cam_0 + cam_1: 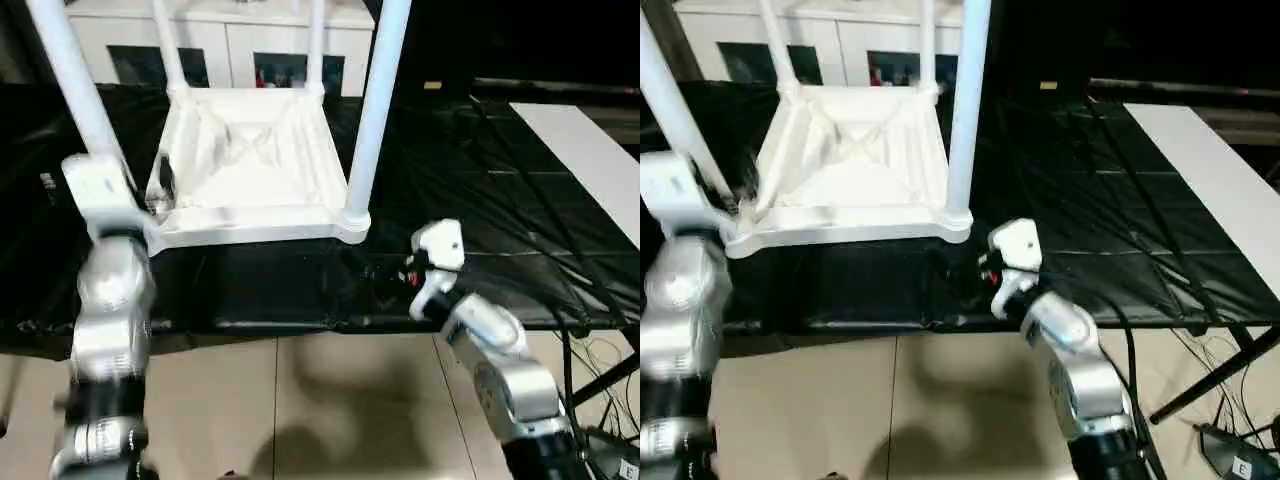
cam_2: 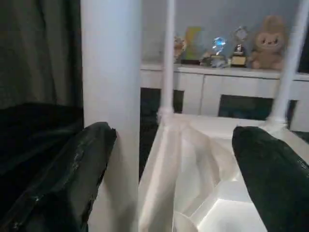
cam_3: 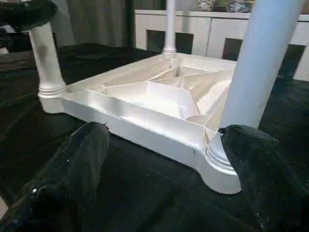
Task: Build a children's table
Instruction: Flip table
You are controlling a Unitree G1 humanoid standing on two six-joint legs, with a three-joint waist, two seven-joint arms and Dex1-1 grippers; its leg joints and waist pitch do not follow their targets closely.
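While no brand, label or readable writing can be made out on the table parts, the surfaces can be described. The white plastic rectangular tabletop [image 1: 250, 170] lies upside down on a work surface covered with black sheeting [image 1: 480, 200], its ribbed X-braced underside facing up. Four long tapered white tube legs stand upright in the round corner sockets: the near-left leg [image 1: 80, 90], the near-right leg [image 1: 375, 110], the far-left leg [image 1: 167, 45] and the far-right leg [image 1: 316, 45].

The left gripper [image 2: 169, 193] is raised at the near-left corner of the tabletop. Its black fingers [image 2: 72, 179] are spread wide and hold nothing; one finger sits just beside the near-left leg. The right gripper [image 3: 164, 193] is low over the black sheeting, near the near-right corner socket [image 3: 219, 166]. Its fingers [image 3: 77, 169] are also spread wide and hold nothing.

A flat thin white board [image 1: 590, 160] lies on the sheeting to the robot's right, well apart from the tabletop. Behind the work surface stands a white cabinet [image 2: 227, 92] with trophies and a plush toy [image 2: 268, 41] on top. The floor [image 1: 300, 410] below is pale tile, and black cables [image 1: 600, 350] run near it on the right.
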